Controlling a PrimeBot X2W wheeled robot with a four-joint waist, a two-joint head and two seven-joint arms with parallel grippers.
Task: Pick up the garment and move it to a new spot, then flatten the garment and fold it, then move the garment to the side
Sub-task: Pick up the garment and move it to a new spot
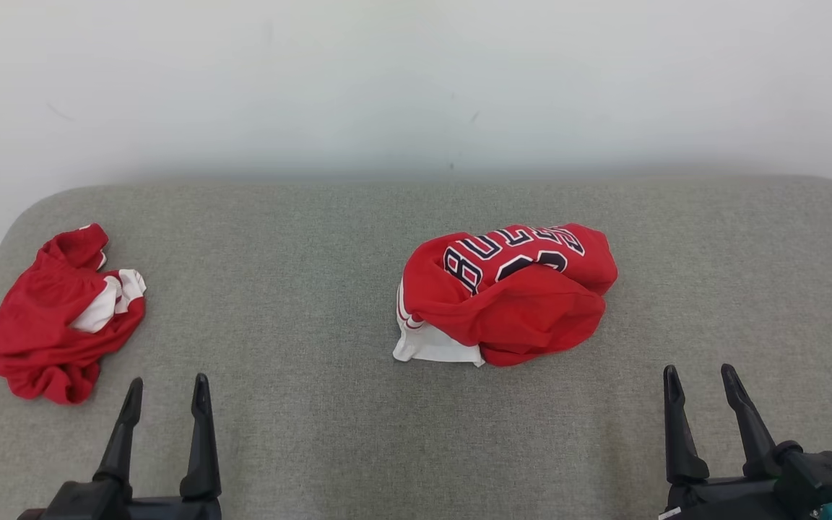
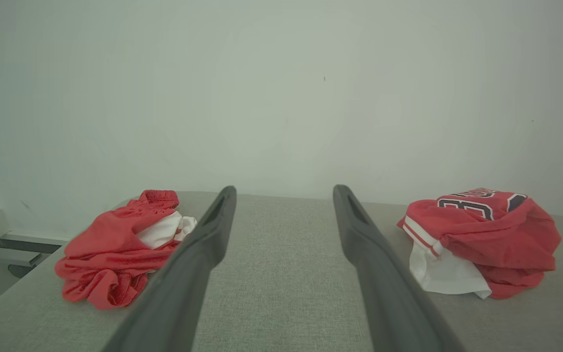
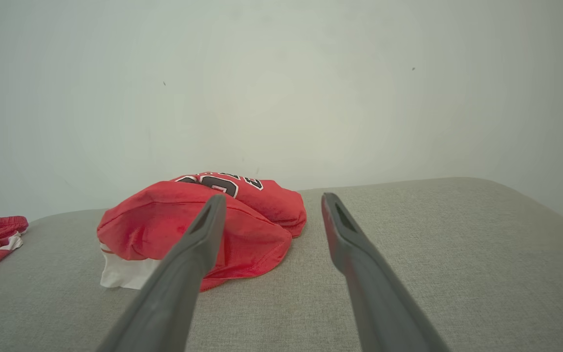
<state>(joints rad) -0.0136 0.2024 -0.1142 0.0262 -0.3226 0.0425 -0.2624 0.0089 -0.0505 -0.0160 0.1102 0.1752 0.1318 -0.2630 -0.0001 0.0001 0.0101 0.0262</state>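
Your left gripper (image 1: 167, 380) stands at the near edge of the grey padded surface (image 1: 315, 289), toward the near left corner. Its fingers are spread wide, hold nothing and point at the far edge. Your right gripper (image 1: 699, 370) takes the matching pose toward the near right corner, also wide and empty.

In both wrist views the fingers are held nearly level, well above the surface.

A bare strip runs along the near edge between the two grippers. Bare cloth also runs from the left gripper straight to the far edge, and from the right gripper to the right edge and the rounded far right corner.

The red jersey (image 1: 510, 296) lies crumpled near the middle of the surface, with a white panel showing on its near left side. It is ahead and left of the right gripper, and apart from both.

A second crumpled red-and-white garment (image 1: 55, 325) sits by the left edge, ahead and left of the left gripper. A pale wall (image 1: 416, 87) rises behind the far edge.
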